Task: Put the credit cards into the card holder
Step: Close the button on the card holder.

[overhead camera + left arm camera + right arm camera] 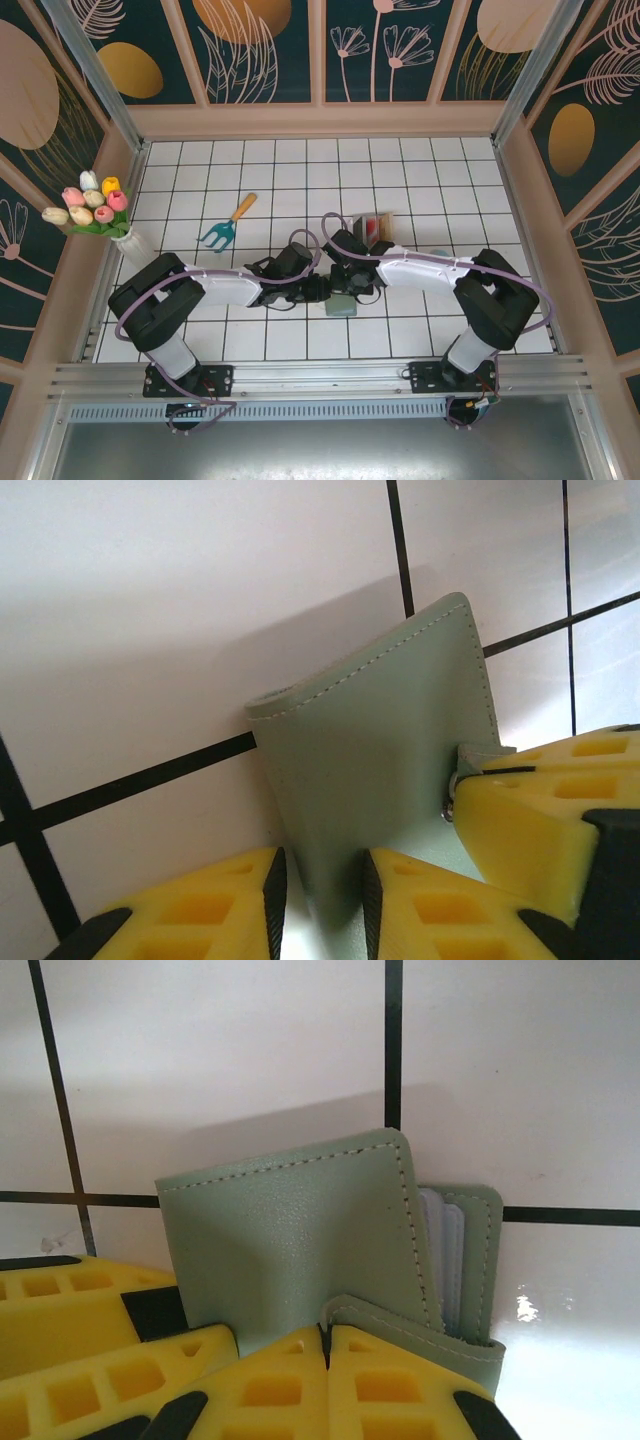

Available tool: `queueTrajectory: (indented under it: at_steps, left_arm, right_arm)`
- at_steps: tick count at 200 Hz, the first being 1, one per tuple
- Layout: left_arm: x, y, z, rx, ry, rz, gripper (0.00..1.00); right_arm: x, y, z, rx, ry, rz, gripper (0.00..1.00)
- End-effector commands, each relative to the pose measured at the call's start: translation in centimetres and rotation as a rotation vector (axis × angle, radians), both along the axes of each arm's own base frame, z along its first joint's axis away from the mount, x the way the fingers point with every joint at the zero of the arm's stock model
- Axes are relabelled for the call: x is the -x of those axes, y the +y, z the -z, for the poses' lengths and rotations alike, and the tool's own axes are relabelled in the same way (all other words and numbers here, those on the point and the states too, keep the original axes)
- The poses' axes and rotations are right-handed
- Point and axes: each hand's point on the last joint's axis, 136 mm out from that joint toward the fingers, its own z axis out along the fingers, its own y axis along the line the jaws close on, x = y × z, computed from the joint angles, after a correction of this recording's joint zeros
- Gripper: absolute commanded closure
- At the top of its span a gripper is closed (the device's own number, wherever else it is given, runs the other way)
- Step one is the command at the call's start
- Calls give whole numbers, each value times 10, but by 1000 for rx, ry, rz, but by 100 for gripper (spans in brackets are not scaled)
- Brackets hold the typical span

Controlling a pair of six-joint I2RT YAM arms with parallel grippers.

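Your left gripper [320, 882] and right gripper [327, 1345] are both pinching the green wallet [340, 306], sitting at about seven o'clock from the cards [372, 230]. Pulling unevenly, you could be letting a thin flap slip and flop shut.

Left arm [225, 285] and right arm [430, 270]: white, black and yellow.
Each of the 2 arms has glossy white link shells between bulky black joint housings, with a thin lilac cable [118, 318] looping along its outside. Black bases [185, 380] are bolted to a silver rail [320, 372]. The fingers [200, 910] are bright yellow blocks moulded with square recesses, their inner faces lined with black strips.
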Motion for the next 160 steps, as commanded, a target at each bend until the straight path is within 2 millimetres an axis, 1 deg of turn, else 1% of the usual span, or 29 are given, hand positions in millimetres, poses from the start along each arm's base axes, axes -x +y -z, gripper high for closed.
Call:
queueTrajectory:
  at_steps: [1,25,41,54,71,77,90,107,117,130,141,153,160]
  left_arm:
    - [13,14,20,-64,51,-9,71]
    - [13,15,19,-65,50,-16,72]
    - [12,15,19,-62,47,-23,72]
    - [12,15,18,-59,47,-28,72]
    - [12,15,18,-53,46,-33,72]
    - [11,15,17,-51,44,-35,72]
    - [11,15,17,-49,44,-34,73]
    - [11,15,15,-47,41,-35,73]
    - [10,16,14,-51,35,-41,73]
    - [10,17,12,-49,30,-45,73]
    - [9,17,11,-46,25,-47,73]
    - [8,16,9,-44,19,-47,72]
    - [7,16,8,-42,15,-49,72]
  right_arm:
    - [26,-22,35,77,124,2,100]
    - [42,-42,52,114,178,28,100]
    - [57,-57,71,148,245,34,100]
    - [70,-77,85,227,280,55,100]
    - [89,-93,106,227,343,91,100]
    - [94,-101,113,270,363,96,100]
    - [108,-115,122,403,394,49,100]
    - [127,-118,131,420,428,48,100]
    - [135,-125,132,450,424,60,100]
    - [137,-132,129,483,420,58,100]
    - [130,-131,123,493,393,53,100]
    - [114,-119,114,446,348,52,100]
    - [100,-106,107,391,316,49,100]
